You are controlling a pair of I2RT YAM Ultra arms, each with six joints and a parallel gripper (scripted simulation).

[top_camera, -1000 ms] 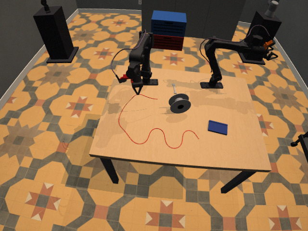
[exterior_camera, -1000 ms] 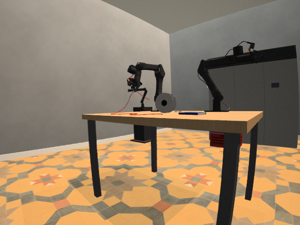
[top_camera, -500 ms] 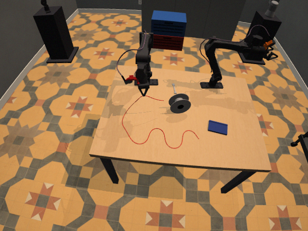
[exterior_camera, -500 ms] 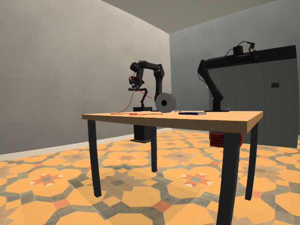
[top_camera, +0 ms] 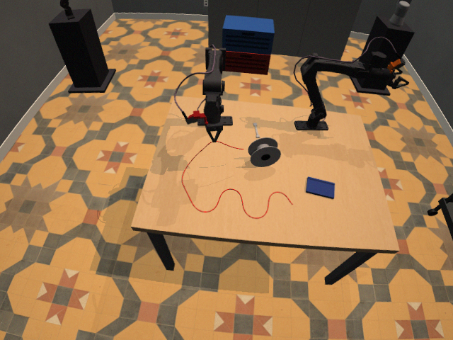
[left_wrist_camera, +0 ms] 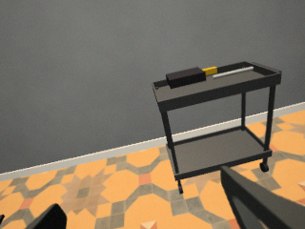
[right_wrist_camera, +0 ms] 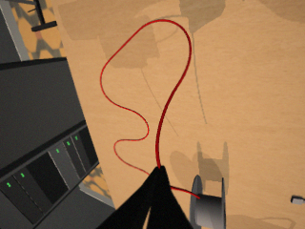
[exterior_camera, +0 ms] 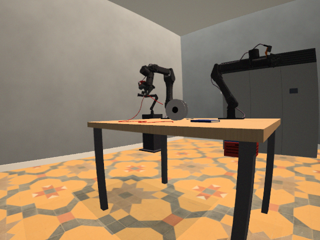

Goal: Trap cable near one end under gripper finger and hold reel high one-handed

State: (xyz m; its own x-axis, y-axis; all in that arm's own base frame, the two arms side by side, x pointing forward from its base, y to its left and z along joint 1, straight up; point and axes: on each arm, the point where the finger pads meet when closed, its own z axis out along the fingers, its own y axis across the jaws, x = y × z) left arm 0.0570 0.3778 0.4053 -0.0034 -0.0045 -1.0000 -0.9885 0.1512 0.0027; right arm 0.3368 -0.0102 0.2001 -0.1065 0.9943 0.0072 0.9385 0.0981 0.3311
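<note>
A grey reel (top_camera: 264, 151) (exterior_camera: 176, 109) (right_wrist_camera: 208, 205) stands on its rim on the table (top_camera: 329, 227), free of both grippers. A thin red cable (top_camera: 233, 190) (exterior_camera: 139, 108) (right_wrist_camera: 176, 81) snakes over the table's front left. My right gripper (top_camera: 213, 139) (exterior_camera: 146, 96) (right_wrist_camera: 161, 171) is shut on the cable near one end and holds that part above the table, left of the reel. The short free end points toward the reel. My left gripper (top_camera: 400, 74) (left_wrist_camera: 139, 193) is open and empty, stretched far out past the table's back right corner.
A blue flat pad (top_camera: 320, 187) (exterior_camera: 204, 120) lies right of the reel. A small pale piece (top_camera: 256, 129) (right_wrist_camera: 297, 200) lies behind the reel. A blue and red cabinet (top_camera: 248, 44) stands behind the table. A black cart (left_wrist_camera: 214, 119) shows in the left wrist view.
</note>
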